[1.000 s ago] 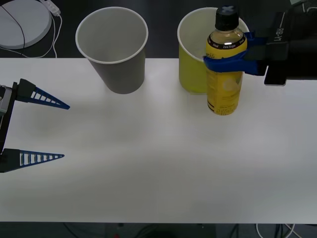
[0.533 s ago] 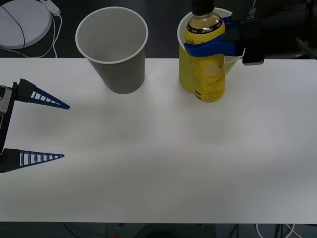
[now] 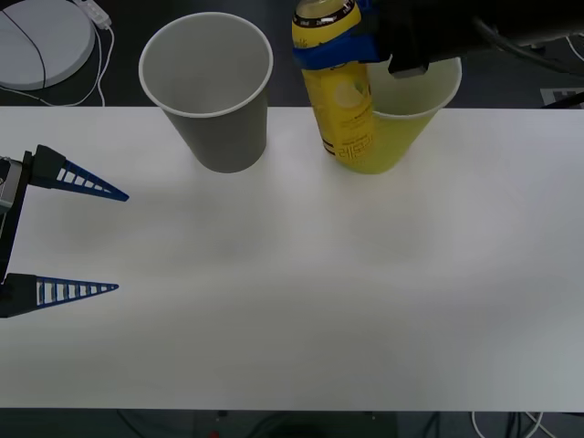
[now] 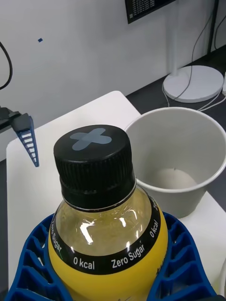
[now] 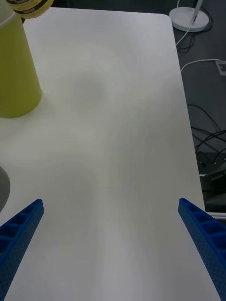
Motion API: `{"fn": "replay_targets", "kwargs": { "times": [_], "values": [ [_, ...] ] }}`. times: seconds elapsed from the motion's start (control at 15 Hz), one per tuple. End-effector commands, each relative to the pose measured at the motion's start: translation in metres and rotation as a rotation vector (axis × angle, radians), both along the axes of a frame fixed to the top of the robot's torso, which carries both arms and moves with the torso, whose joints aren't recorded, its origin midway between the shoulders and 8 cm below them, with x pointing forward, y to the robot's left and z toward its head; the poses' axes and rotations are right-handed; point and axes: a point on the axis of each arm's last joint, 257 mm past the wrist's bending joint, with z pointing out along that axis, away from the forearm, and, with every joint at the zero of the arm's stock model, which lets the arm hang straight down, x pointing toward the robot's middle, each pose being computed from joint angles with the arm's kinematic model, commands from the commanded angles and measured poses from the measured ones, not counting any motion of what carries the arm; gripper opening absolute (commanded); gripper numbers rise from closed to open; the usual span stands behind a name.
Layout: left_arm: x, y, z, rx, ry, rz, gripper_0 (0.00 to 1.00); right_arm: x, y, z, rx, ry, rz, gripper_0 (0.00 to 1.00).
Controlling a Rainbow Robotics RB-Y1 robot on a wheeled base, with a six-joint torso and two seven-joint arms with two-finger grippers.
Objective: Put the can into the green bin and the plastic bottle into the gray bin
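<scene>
**Yellow bottle held aloft between the two paper cups**

At the left edge of the white table [image 3: 292, 301], the left gripper [image 3: 114, 241] waits well above the tabletop, its two blue ribbed fingers [image 3: 82, 181] spread wide apart with nothing between them. From its wrist camera the same fingers [image 5: 21, 225] frame a bare stretch of table.

Farther along, at the table's far edge, stands the gray bin [image 3: 208, 87], a large tapered gray paper cup with a white rim and pale inside. It is upright, and the right wrist view looks down into its mouth [image 4: 176, 155].

To its right, the plastic bottle [image 3: 336, 87], a small yellow bottle with a printed yellow label, hangs upright off the table, in the gap between the two cups and overlapping the left side of the next one. Its black screw cap marked with a cross [image 4: 94, 157] shows from the wrist camera. The right gripper [image 3: 333, 50], reaching in from the upper right, is clamped around the bottle's shoulder with its blue fingers [image 4: 181, 263].

Just right of the bottle stands the green bin [image 3: 411, 123], a large tapered yellow-green paper cup with a white rim, upright and partly covered by the right arm.
</scene>
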Motion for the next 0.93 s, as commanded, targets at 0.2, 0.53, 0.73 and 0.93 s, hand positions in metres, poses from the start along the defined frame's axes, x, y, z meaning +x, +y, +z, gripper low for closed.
{"fn": "replay_targets", "kwargs": {
  "times": [0.2, 0.53, 0.73, 0.93],
  "values": [
    [0.000, 0.000, 0.000, 0.000, 0.000, 0.000, 1.00, 0.023, 0.032, 0.006, -0.034, 0.001, 0.010, 0.00],
    [0.000, 0.000, 0.000, 0.000, 0.000, 0.000, 1.00, 0.051, 0.063, 0.014, -0.052, 0.022, -0.003, 0.00],
    [0.000, 0.000, 0.000, 0.000, 0.000, 0.000, 1.00, 0.066, 0.078, 0.021, -0.067, 0.029, -0.020, 0.00],
    [0.000, 0.000, 0.000, 0.000, 0.000, 0.000, 1.00, 0.082, 0.086, 0.028, -0.084, 0.048, -0.050, 0.00]
  ]
}}
